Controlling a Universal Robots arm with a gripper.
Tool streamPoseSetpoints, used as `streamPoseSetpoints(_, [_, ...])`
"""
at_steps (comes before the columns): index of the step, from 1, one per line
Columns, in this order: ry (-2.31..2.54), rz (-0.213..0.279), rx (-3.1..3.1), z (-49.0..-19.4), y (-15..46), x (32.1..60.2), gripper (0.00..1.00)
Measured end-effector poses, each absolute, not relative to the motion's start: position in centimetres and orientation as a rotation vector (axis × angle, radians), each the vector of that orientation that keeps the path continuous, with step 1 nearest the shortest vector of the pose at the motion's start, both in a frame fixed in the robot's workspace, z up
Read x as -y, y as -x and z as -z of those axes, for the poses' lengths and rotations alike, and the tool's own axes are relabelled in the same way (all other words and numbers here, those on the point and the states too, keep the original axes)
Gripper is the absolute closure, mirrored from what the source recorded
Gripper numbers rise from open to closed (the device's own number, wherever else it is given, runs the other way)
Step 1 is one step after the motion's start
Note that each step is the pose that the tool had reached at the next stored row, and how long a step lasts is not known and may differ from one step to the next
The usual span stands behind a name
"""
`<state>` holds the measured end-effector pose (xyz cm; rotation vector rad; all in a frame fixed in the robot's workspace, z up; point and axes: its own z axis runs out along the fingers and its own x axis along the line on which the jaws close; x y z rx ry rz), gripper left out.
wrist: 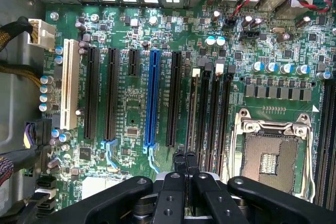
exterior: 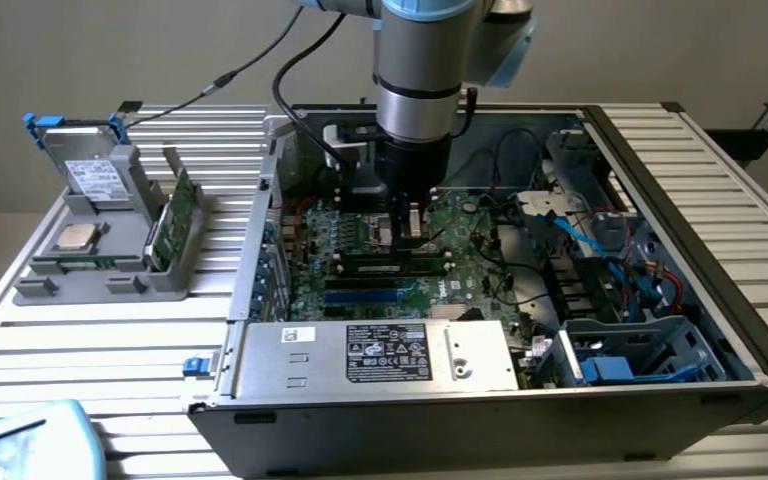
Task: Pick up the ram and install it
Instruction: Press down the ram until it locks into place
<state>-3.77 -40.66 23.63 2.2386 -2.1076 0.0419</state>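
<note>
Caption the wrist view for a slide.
Shut gripper over the motherboard, its tips at a memory stick standing in its slot.

Arm (exterior: 411,70) hangs vertical, wrist pointing straight down. Gripper (exterior: 410,232) low at its tip, 2 fingers (wrist: 179,162) pressed together, closed, nothing visibly gripped between them.

You see open computer case (exterior: 704,300) on table (exterior: 117,350); motherboard (exterior: 357,250) inside; gripper (exterior: 408,228) over it; parts tray (exterior: 104,240) at exterior view's left.
</note>
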Motion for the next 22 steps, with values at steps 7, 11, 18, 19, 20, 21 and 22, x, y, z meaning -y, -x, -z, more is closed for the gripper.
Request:
streamPoseSetpoints(7, [-2.216,-0.040,2.131,-23.62,3.79,40.66,0.89])
streamPoseSetpoints(11, [-2.152,-0.037,2.195,-23.62,3.80,40.66,0.89])
streamPoseSetpoints(18, [-2.024,-0.031,2.312,-23.62,3.79,40.67,0.89])
streamPoseSetpoints(19, [-2.007,-0.031,2.326,-23.62,3.79,40.66,0.89])
streamPoseSetpoints(20, [-1.989,-0.030,2.342,-23.62,3.80,40.66,0.89])
streamPoseSetpoints(21, [-1.972,-0.029,2.356,-23.62,3.79,40.66,0.89])
streamPoseSetpoints(22, [-1.955,-0.028,2.370,-23.62,3.80,40.67,0.89])
